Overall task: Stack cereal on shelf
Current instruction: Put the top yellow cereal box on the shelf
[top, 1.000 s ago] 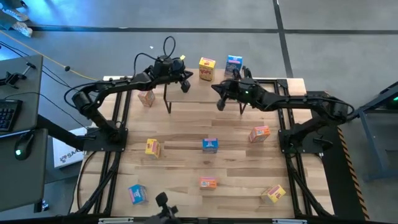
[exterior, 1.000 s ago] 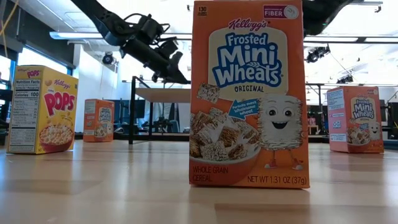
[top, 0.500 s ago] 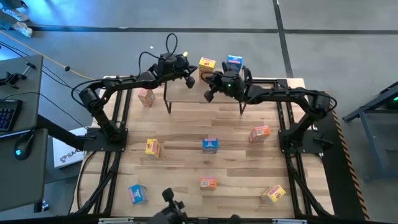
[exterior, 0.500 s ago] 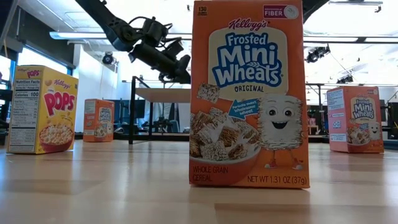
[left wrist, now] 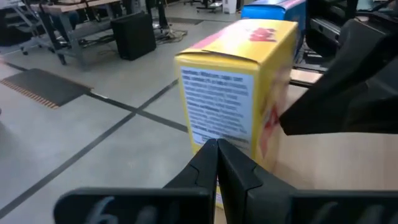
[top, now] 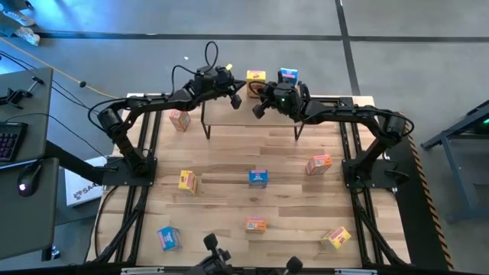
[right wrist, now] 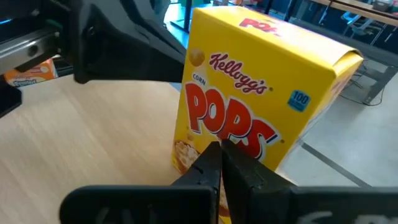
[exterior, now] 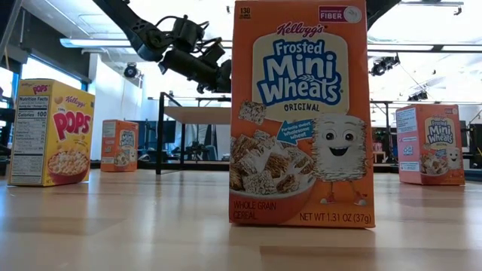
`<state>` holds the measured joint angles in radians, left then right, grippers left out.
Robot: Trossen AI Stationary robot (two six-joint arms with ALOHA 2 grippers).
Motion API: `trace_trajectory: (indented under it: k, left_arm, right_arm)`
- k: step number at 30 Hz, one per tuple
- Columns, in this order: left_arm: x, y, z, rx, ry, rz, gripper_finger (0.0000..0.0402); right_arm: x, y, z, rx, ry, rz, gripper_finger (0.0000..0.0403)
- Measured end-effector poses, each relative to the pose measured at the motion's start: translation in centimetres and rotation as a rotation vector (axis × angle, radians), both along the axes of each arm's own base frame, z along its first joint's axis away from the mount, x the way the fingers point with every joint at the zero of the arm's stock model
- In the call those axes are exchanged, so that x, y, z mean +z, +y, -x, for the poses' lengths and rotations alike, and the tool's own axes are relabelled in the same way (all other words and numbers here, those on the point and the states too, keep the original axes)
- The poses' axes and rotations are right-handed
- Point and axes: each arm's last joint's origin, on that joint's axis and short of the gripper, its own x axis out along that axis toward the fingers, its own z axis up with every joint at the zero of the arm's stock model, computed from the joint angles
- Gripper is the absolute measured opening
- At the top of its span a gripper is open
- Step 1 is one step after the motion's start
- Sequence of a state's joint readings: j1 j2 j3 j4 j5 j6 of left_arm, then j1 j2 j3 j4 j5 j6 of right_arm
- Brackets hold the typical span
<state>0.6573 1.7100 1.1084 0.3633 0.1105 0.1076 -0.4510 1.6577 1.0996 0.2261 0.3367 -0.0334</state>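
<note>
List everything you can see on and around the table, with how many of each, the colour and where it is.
Table: one, light wood, under both arms.
Shelf: one, light-wood top on black legs, at the table's far edge.
Orange cereal boxes: three, orange; one left of the shelf, one mid-right, one near the front.
Yellow cereal boxes: three, yellow; one on the shelf's far edge, one mid-left, one front right.
Blue cereal boxes: three, blue; one on the shelf beside the yellow one, one at the centre, one front left.
Keyboard: one, black, on a side desk to the left.
Left tool: one, dark, shut, at the shelf's yellow box.
Right tool: one, dark, shut, facing the same box.
</note>
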Motion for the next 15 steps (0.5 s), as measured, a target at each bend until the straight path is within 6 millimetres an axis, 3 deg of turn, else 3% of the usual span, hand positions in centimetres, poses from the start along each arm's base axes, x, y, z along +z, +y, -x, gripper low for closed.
trace_trajectory:
  k: [15]
  left_arm:
    - [-0.95, 0.01, -0.95, -0.038, -0.054, 0.036, 0.0]
  right_arm:
    - [-0.55, -0.37, 0.42, -0.011, 0.053, -0.028, 0.0]
